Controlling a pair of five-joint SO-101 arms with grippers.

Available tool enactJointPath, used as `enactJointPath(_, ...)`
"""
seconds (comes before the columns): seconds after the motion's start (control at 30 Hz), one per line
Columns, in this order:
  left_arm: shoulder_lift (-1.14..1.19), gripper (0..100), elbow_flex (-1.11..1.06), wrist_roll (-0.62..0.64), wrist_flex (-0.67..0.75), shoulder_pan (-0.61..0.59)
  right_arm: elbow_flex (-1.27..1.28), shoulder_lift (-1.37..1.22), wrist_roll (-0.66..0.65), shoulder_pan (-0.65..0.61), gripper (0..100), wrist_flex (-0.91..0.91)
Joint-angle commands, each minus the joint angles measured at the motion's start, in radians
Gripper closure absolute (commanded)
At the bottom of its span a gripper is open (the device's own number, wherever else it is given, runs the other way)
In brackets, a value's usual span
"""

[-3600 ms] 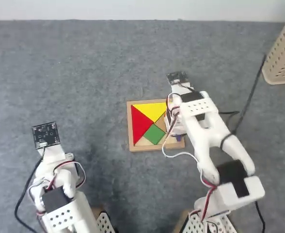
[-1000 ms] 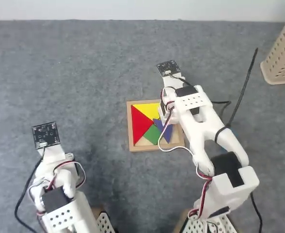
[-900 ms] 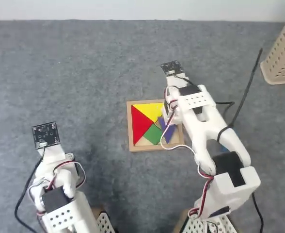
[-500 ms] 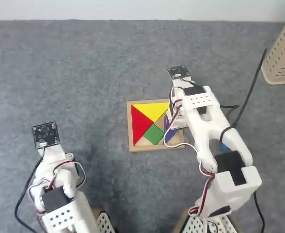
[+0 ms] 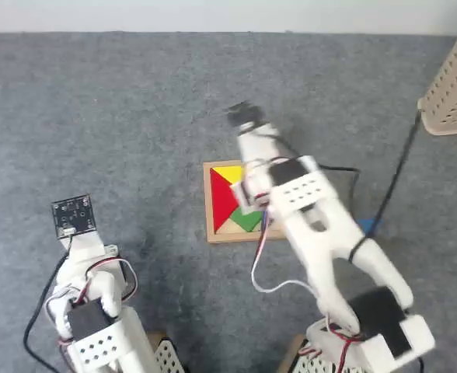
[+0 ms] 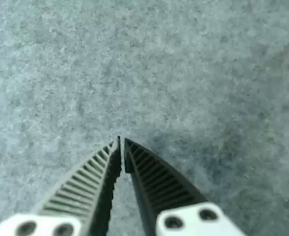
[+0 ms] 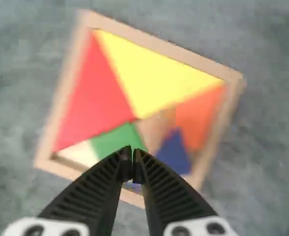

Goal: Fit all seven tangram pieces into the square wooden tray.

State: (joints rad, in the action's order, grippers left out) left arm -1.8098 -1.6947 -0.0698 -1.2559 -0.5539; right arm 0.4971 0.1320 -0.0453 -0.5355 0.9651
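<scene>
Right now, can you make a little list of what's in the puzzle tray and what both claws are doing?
tray: square wooden tray on grey carpet
coloured pieces inside: red triangle, yellow triangle, orange triangle, green piece, blue piece
gap: bare wood patch beside the orange triangle
right claw: shut, empty, over the tray
left claw: shut, empty, over carpet

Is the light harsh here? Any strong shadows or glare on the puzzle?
High view: soft, even light on the carpet. Left wrist view: a faint shadow beside the left gripper. Right wrist view: no glare on the tray or its pieces.
</scene>
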Motion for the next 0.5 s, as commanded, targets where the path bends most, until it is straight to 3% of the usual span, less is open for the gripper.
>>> enactJointPath(0.0,-0.003,99,0.008,0.009,-0.003,0.003,-0.031,-0.047,-0.026,0.008,99.2,-0.036)
enactJointPath(0.23,-0.003,99,0.008,0.009,-0.003,0.003,-0.135,-0.211,-0.028,0.13,99.2,-0.036)
enactJointPath(0.47,-0.003,99,0.008,0.009,-0.003,0.003,-0.175,-0.268,-0.028,0.136,99.2,-0.042)
